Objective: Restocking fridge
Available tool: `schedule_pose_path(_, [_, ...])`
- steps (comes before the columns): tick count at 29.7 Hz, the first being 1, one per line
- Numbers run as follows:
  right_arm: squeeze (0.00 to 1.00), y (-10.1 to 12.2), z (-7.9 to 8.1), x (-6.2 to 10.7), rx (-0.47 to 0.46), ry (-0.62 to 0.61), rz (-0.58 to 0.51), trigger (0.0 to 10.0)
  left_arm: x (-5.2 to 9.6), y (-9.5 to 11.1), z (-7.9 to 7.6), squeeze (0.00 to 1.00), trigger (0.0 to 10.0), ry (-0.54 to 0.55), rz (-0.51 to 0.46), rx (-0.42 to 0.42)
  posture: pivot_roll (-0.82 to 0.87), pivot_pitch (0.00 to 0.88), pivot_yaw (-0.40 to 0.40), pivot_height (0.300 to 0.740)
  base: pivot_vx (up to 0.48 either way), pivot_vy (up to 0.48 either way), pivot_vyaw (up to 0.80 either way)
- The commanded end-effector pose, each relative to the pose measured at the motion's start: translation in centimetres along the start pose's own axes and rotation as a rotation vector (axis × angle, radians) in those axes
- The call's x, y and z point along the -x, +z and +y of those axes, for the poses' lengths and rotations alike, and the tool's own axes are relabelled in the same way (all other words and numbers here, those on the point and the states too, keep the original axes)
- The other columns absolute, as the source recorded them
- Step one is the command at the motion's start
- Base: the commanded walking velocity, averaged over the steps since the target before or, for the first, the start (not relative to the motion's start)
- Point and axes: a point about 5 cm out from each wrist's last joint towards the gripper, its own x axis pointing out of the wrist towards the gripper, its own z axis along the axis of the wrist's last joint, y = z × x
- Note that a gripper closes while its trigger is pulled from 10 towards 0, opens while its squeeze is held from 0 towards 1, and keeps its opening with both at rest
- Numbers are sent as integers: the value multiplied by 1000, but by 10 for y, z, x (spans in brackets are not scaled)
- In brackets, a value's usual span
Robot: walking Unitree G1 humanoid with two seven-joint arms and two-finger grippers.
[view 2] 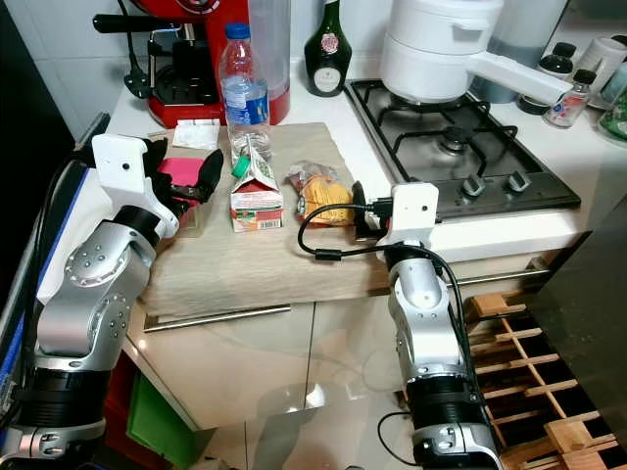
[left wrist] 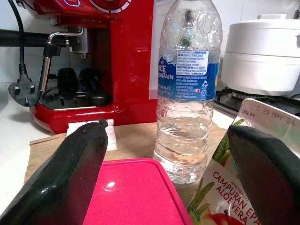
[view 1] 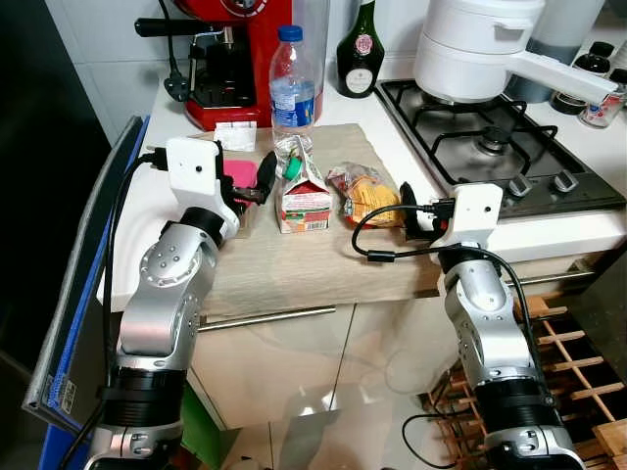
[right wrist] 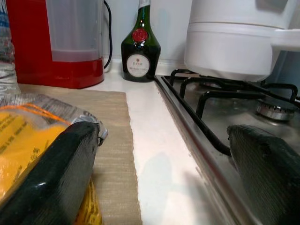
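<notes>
left gripper [view 1: 253,183] jaws wide over pink box [view 1: 239,173] | right gripper [right wrist: 164,154] jaws wide beside snack bag [view 1: 364,194]

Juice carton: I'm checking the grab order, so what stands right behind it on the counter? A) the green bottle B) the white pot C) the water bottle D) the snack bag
C: the water bottle stands directly behind the juice carton, in front of the red coffee machine.

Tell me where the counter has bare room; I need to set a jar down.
Free: the front of the wooden board, ahead of the juice carton and snack bag, between both grippers. Crowded: the back, around the water bottle and red coffee machine.
</notes>
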Motion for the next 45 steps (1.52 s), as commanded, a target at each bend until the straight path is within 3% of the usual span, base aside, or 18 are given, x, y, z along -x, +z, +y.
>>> schedule_pose_path(1, [0,0,1,-1,2,5,-3,10000,1,0,0,0,10000,2,9,2,65,0,14,740,0,0,0])
schedule_pose_path(6, [0,1,4,-2,3,18,-8,10000,1,-4,-5,0,10000,-24,50,-23,56,0,20,740,0,0,0])
schedule_pose_path(26, [0,9,10,-4,-8,33,-29,10000,-6,-7,1,0,10000,63,120,40,33,0,24,740,0,0,0])
schedule_pose_path(34, [0,19,16,-1,-15,56,-71,10000,-9,-10,-3,0,10000,27,197,25,26,0,34,740,0,0,0])
schedule_pose_path(37, [0,18,20,0,-14,76,-69,10000,-10,-16,0,0,10000,64,244,15,18,0,34,740,0,0,0])
schedule_pose_path(40, [0,16,22,2,-17,75,-58,10000,-9,-16,5,0,10000,108,233,31,13,0,33,740,0,0,0])
schedule_pose_path(45, [0,23,26,5,-18,94,-69,10000,-6,2,7,0,10000,121,128,7,6,0,29,740,0,0,0])
